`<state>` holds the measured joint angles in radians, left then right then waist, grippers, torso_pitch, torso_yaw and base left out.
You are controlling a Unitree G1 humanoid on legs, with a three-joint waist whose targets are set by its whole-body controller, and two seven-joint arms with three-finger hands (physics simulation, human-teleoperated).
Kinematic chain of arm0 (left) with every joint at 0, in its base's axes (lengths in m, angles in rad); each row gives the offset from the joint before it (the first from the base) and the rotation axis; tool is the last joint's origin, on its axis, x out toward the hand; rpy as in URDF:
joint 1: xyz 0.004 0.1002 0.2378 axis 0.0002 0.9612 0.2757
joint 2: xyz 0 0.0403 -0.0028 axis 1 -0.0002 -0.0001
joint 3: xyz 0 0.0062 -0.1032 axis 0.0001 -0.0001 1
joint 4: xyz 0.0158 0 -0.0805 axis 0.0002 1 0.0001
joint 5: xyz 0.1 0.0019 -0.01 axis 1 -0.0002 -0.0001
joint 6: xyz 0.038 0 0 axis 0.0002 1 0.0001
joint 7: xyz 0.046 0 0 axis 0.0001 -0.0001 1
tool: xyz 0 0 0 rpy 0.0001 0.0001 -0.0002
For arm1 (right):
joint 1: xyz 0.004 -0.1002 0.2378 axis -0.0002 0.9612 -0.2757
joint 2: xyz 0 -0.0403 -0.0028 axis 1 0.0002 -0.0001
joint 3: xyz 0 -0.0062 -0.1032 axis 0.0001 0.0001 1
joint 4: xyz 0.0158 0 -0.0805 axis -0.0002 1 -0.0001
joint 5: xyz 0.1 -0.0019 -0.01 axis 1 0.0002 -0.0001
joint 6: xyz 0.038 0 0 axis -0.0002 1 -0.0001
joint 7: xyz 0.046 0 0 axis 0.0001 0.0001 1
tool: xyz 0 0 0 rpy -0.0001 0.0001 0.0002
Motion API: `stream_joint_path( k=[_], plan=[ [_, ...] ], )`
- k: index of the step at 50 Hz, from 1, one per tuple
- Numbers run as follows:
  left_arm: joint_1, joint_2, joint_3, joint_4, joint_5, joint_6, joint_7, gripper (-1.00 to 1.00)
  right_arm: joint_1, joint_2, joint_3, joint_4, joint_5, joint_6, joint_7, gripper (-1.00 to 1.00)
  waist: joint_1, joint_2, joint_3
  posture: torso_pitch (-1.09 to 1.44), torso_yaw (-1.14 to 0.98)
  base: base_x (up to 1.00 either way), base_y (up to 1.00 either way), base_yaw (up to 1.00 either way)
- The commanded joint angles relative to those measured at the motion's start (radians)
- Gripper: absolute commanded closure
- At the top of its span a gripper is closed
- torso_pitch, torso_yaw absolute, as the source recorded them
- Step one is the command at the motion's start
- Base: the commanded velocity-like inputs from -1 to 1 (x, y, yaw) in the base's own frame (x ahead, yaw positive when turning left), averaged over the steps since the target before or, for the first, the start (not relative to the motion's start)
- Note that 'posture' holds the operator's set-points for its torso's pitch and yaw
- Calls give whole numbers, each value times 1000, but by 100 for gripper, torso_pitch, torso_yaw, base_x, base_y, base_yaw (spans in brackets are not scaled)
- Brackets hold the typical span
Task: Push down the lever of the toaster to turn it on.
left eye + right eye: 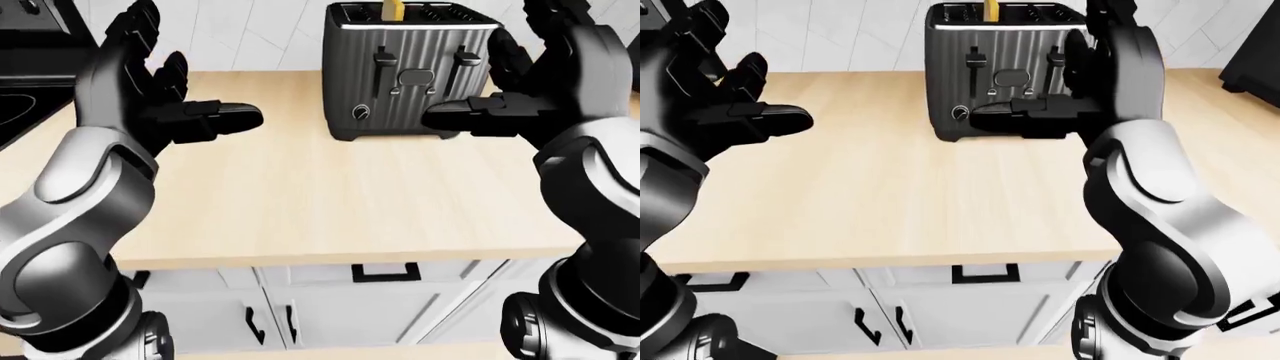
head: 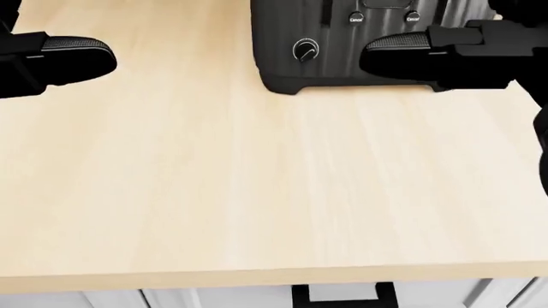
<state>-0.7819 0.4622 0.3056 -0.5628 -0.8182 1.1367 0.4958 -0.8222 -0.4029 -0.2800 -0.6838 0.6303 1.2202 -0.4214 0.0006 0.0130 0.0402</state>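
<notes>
A dark ribbed toaster (image 1: 410, 71) stands on the wooden counter (image 1: 300, 195) at the top of the left-eye view, with a yellow slice (image 1: 394, 10) poking out of a slot. Its face has two black levers, a left one (image 1: 382, 57) and a right one (image 1: 466, 57), both raised, and a round knob (image 1: 360, 113) at the lower left. My left hand (image 1: 170, 90) is open and empty, well left of the toaster. My right hand (image 1: 505, 82) is open and empty, its thumb lying across the toaster's lower right face, below the right lever.
A black stove (image 1: 25, 105) lies at the left edge of the left-eye view. White cabinet drawers and doors with black handles (image 1: 385, 271) sit under the counter. A white tiled wall (image 1: 250, 34) rises behind the toaster. A dark object (image 1: 1252, 60) shows at the right-eye view's right edge.
</notes>
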Motion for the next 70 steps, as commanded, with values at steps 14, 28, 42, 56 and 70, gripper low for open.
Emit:
stream_joint_path(
  k=[14,28,42,56,70],
  plan=[
    [-10,19,0,-5,-2,-56,-3,-100,-16,-11,-2,-8,-5,-43,0,-100,1,3,-74,-14,0,0,0,0],
    [-12,12,3,-8,-3,-60,-3,-100,-16,-10,-4,-11,-5,-42,2,-100,5,4,-149,-23,0,0,0,0],
    [-15,11,2,-12,-7,-52,0,-100,-15,-11,-6,-13,-2,-40,2,-100,1,10,-245,-37,0,0,0,0],
    [-15,15,1,-10,-13,-59,5,-100,-18,-11,-4,-11,8,-39,-6,-100,8,10,-310,-46,0,0,0,0],
    [-23,15,4,-12,-23,-57,14,-100,-16,-1,6,-15,-3,-39,1,-100,16,10,-373,-60,0,0,0,0]
  ],
)
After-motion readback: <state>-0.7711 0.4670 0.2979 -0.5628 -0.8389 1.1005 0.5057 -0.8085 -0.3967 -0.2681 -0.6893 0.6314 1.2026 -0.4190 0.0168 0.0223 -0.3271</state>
